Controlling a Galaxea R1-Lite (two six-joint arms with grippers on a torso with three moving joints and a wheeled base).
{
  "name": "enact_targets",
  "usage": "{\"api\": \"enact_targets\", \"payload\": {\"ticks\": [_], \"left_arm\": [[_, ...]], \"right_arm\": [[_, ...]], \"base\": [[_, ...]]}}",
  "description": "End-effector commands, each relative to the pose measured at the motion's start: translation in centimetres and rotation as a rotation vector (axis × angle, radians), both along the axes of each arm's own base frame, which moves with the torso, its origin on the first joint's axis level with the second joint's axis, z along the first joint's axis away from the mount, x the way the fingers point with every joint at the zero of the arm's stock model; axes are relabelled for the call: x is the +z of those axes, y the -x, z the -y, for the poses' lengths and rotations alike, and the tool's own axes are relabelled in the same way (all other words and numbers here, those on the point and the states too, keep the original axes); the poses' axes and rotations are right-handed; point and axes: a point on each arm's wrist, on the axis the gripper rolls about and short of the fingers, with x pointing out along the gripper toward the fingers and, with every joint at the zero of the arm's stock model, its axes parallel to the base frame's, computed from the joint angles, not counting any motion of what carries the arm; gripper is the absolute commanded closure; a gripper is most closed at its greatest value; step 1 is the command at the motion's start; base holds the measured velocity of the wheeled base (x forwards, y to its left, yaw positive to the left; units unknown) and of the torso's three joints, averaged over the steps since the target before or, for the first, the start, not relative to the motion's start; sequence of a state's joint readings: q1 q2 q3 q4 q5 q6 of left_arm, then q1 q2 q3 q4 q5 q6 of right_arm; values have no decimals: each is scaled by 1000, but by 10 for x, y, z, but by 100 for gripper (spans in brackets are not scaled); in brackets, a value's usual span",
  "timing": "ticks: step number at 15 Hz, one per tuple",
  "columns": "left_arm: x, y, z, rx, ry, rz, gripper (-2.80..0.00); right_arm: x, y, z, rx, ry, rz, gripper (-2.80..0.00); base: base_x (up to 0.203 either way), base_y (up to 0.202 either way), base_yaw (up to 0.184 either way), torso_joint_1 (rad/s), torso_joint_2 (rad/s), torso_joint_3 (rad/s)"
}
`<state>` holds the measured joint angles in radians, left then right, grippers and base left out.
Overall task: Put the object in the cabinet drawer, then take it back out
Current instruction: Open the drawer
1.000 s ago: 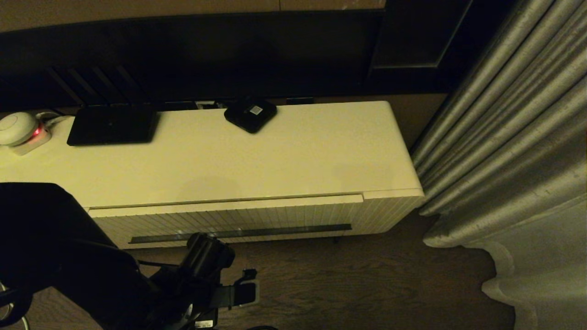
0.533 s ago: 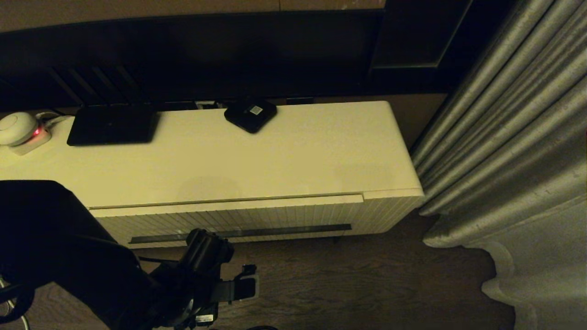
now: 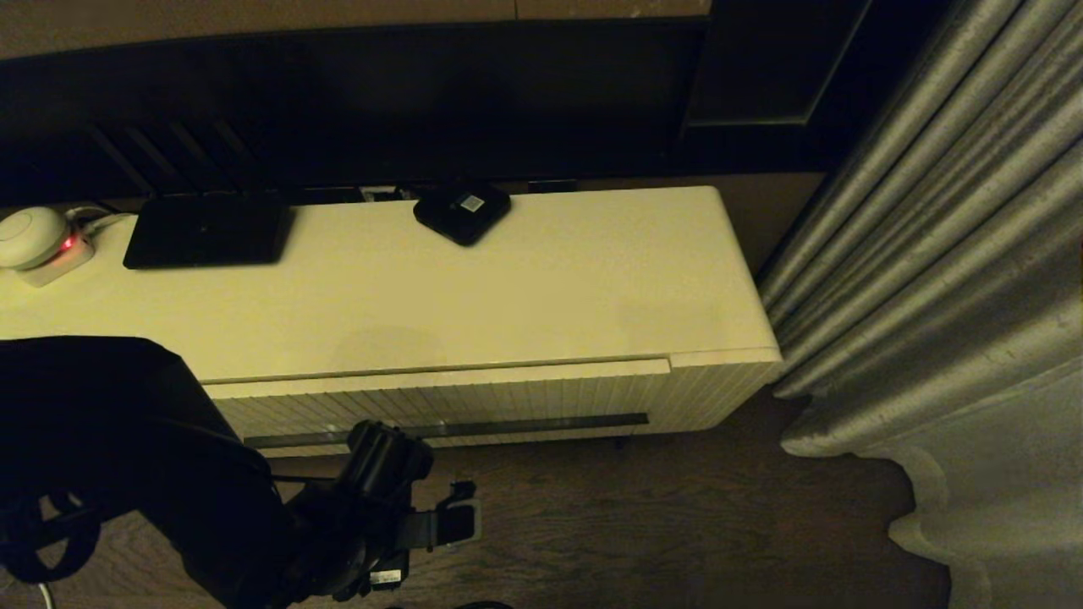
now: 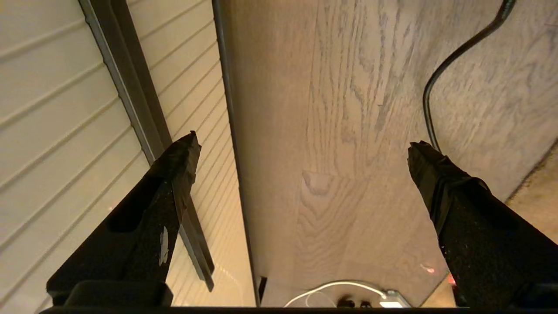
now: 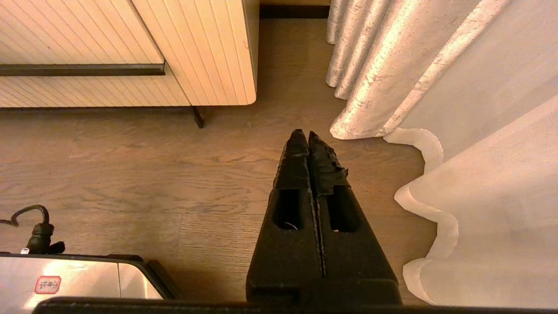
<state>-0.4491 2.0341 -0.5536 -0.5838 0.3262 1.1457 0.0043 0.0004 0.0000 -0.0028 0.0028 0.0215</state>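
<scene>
The cabinet drawer [image 3: 440, 397] is shut, its ribbed cream front and long dark bar handle [image 3: 508, 425] facing the floor space. The black umbrella is out of view. My left gripper [image 4: 301, 148] hangs low in front of the drawer, open wide with nothing between its fingers. One finger [image 4: 174, 174] lies across the bar handle [image 4: 130, 96] near its left end; the other is over the wooden floor. My left arm [image 3: 385, 474] covers the drawer's left end in the head view. My right gripper [image 5: 304, 135] is parked low over the floor, shut and empty.
On the cabinet top [image 3: 508, 288] lie a flat black device [image 3: 207, 230], a small black box with a white sticker [image 3: 462, 211] and a white round unit with a red light [image 3: 34, 237]. Grey curtains [image 3: 931, 296] hang right. A black cable [image 4: 453, 61] crosses the floor.
My left arm's dark upper part has shifted right, covering more of the drawer's left end. The wrist has barely moved. The drawer stays shut.
</scene>
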Motion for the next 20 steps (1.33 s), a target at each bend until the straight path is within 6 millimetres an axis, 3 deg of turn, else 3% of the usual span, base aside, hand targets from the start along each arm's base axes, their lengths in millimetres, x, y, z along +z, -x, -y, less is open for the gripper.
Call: {"api": "enact_targets", "payload": {"ticks": [1,20], "left_arm": [[-4,-2,-1,1,-8,-3,-280],[-8,2,-2,-26,-32,-31,-280]], "right_arm": [[0,0,0,1,0,-1,0],[0,0,0,1,0,-1,0]], "base": [[0,0,0,0,0,0],[0,0,0,0,0,0]]}}
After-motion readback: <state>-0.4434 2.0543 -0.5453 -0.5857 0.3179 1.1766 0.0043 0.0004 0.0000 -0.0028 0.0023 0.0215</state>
